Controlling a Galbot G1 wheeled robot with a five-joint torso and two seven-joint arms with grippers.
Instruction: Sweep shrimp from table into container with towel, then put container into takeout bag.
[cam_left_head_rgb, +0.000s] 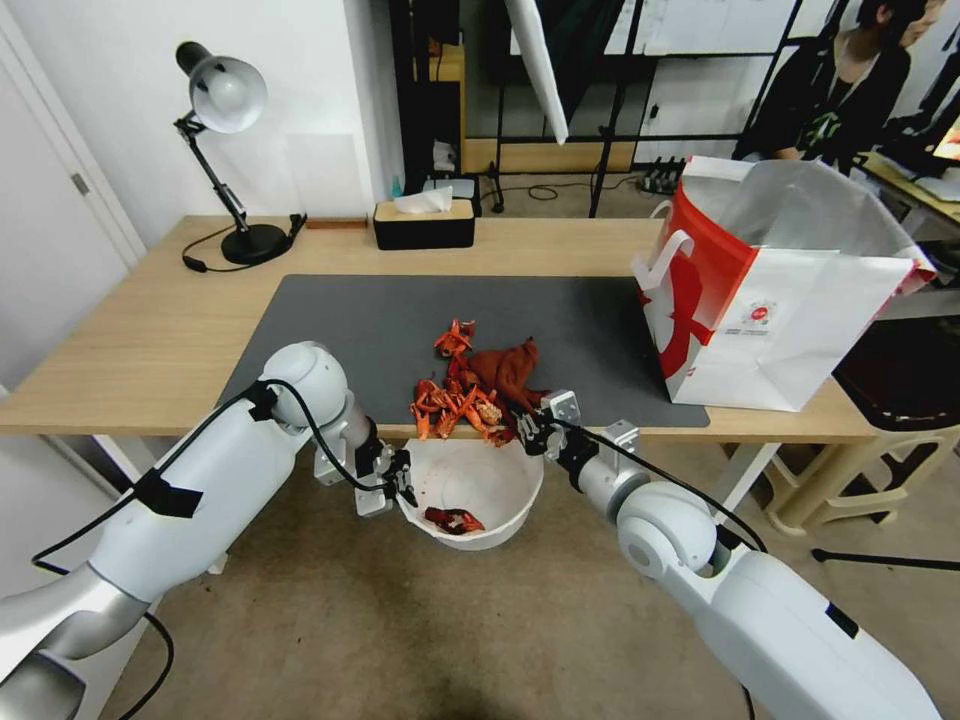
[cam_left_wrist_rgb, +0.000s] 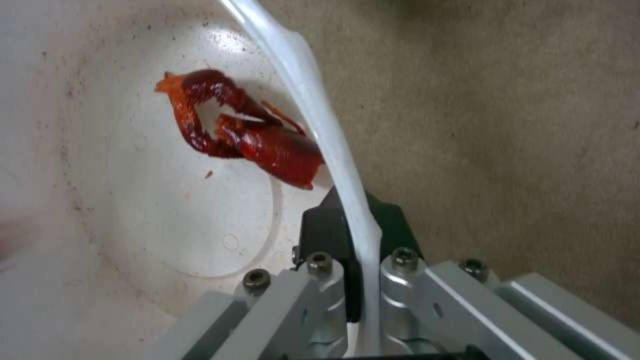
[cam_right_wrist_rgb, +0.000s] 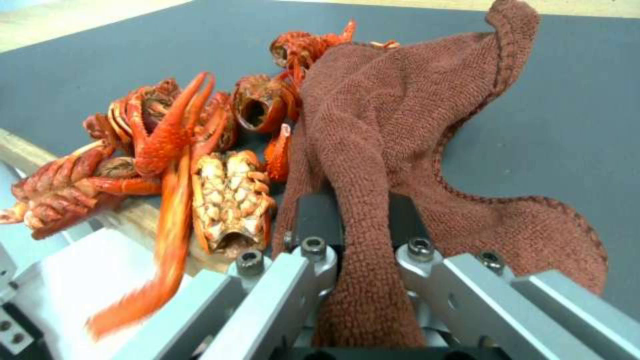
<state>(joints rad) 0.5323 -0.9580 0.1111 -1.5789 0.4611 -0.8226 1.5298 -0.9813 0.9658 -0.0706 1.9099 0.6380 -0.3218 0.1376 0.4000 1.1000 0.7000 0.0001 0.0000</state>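
Several red-orange shrimp (cam_left_head_rgb: 455, 405) (cam_right_wrist_rgb: 200, 160) are bunched at the table's (cam_left_head_rgb: 150, 340) front edge, on the dark mat. Behind them lies the rust-red towel (cam_left_head_rgb: 505, 370) (cam_right_wrist_rgb: 393, 120), with my right gripper (cam_left_head_rgb: 530, 432) (cam_right_wrist_rgb: 360, 225) shut on its near end. Just below the edge, the white container (cam_left_head_rgb: 490, 475) (cam_left_wrist_rgb: 153, 210) hangs over the floor. My left gripper (cam_left_head_rgb: 400, 485) (cam_left_wrist_rgb: 357, 235) is shut on its rim. One shrimp (cam_left_head_rgb: 452, 519) (cam_left_wrist_rgb: 247, 135) lies inside it, and another piece (cam_right_wrist_rgb: 160, 250) is tipping over the edge. The red and white takeout bag (cam_left_head_rgb: 770, 300) stands open at the table's right end.
A black tissue box (cam_left_head_rgb: 423, 224) and a desk lamp (cam_left_head_rgb: 225, 140) stand along the back of the table. A beige stool (cam_left_head_rgb: 880, 420) sits right of the table near the bag. Bare floor lies under the container.
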